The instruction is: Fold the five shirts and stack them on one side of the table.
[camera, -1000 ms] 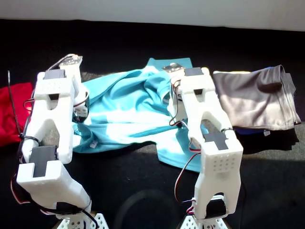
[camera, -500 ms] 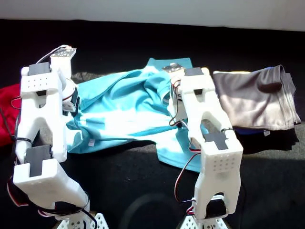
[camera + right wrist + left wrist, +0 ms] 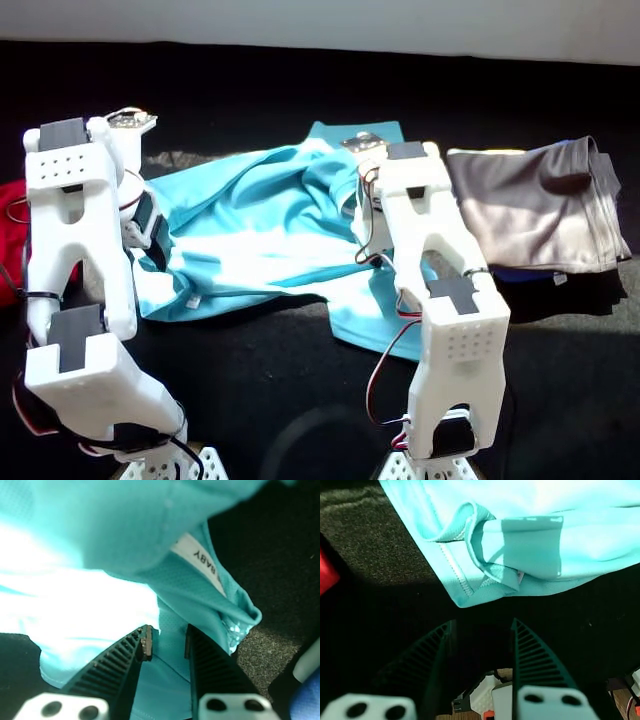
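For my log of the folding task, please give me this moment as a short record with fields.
shirt in work: teal shirt, spread and wrinkled mid-table, not yet folded
left gripper: open, above the dark table, just off the teal shirt's hem
right gripper: open, low over the teal shirt near its label
stack: grey shirt folded on top, darker cloth under it, beside the right arm
waiting: red shirt beside the left arm
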`<act>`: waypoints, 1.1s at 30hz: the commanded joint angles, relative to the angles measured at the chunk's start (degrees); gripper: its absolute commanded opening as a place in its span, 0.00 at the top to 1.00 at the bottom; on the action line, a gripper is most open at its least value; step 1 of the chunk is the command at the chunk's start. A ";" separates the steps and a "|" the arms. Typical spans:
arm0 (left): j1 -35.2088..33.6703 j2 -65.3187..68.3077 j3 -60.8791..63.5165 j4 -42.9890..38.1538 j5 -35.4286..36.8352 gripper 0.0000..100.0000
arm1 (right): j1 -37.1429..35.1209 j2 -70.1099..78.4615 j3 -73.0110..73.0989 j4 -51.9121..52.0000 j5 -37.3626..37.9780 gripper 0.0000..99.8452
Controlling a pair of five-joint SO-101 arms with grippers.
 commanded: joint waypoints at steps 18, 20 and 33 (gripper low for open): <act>5.67 -0.84 27.21 -25.49 -1.58 0.82 | 0.57 -0.22 -2.42 0.22 0.35 0.88; 5.67 -0.84 26.33 -25.41 -1.49 0.86 | 0.57 -0.22 -2.42 0.13 0.35 0.88; 2.95 -4.18 20.53 -18.46 0.62 0.99 | 0.57 -0.13 -2.07 0.13 0.35 0.88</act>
